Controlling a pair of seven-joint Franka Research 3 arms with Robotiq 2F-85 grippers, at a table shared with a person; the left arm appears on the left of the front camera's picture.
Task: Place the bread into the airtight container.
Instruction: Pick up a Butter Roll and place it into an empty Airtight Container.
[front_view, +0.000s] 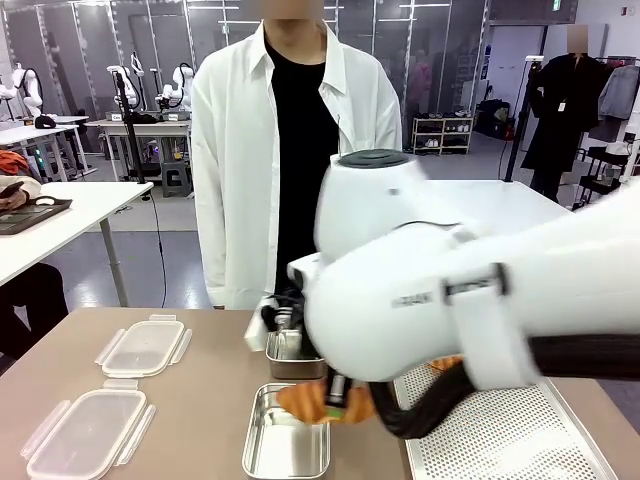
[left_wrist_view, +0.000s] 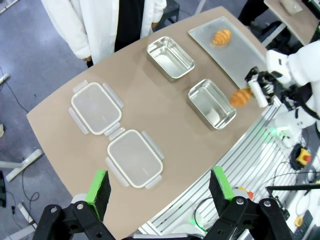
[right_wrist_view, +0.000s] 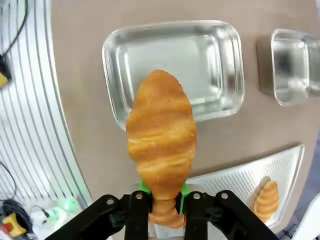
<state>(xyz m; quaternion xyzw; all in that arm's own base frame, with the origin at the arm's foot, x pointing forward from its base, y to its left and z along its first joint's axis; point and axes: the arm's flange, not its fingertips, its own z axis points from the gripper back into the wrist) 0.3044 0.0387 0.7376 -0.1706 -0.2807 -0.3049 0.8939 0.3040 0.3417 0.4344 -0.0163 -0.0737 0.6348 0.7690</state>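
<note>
The bread, a golden croissant, is clamped at its tail between the green pads of my right gripper, which is shut on it. It hangs above the right edge of an empty steel container, the one nearer my side of the table. A second empty steel container stands just beyond it. In the front view the right gripper covers only a strip of the croissant. My left gripper is open, high above the table with nothing between its fingers.
Two clear plastic lids lie on the table's left. A perforated metal tray on the right carries another croissant. A person in a white shirt stands at the far edge.
</note>
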